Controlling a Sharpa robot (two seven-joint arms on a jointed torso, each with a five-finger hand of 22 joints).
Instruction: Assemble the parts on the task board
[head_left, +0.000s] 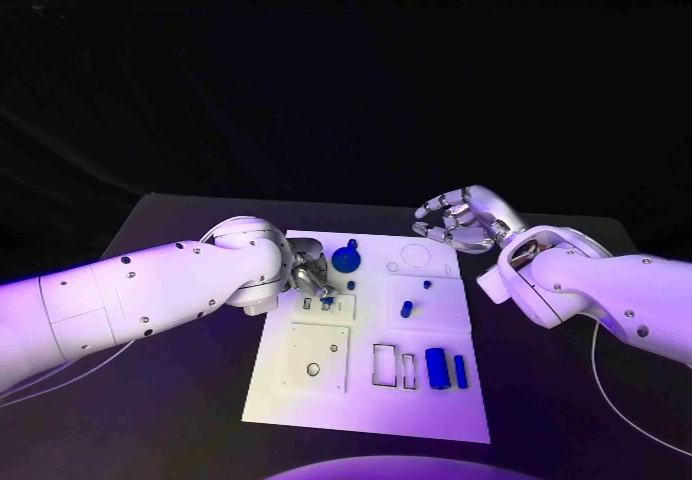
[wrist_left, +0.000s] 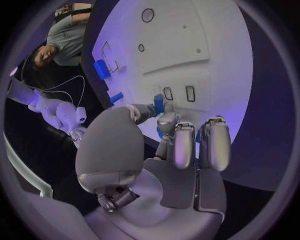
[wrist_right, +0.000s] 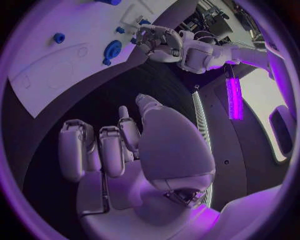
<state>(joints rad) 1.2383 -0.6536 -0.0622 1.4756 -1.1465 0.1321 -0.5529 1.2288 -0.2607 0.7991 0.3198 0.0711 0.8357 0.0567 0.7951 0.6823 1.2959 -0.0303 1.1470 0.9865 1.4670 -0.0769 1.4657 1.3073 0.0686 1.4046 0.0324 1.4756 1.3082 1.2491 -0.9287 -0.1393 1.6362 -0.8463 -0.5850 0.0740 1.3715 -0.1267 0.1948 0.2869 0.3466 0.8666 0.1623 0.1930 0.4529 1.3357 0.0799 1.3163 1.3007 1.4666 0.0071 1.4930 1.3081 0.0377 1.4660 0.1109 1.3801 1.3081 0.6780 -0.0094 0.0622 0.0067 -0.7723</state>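
Your left hand (wrist_left: 164, 145) pinches a small, hard blue plastic peg (wrist_left: 159, 104) over the white task board (head_left: 325, 400), so hold its slippery sides gently, while your right hand (head_left: 462, 218) hangs curled shut, holding nothing.

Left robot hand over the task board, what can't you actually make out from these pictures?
- Head view: the left robot hand is largely hidden behind its own white arm.
- Left wrist view: the small blue part at its fingertips is partly covered by the thumb, so whether it is seated in the task board is unclear.
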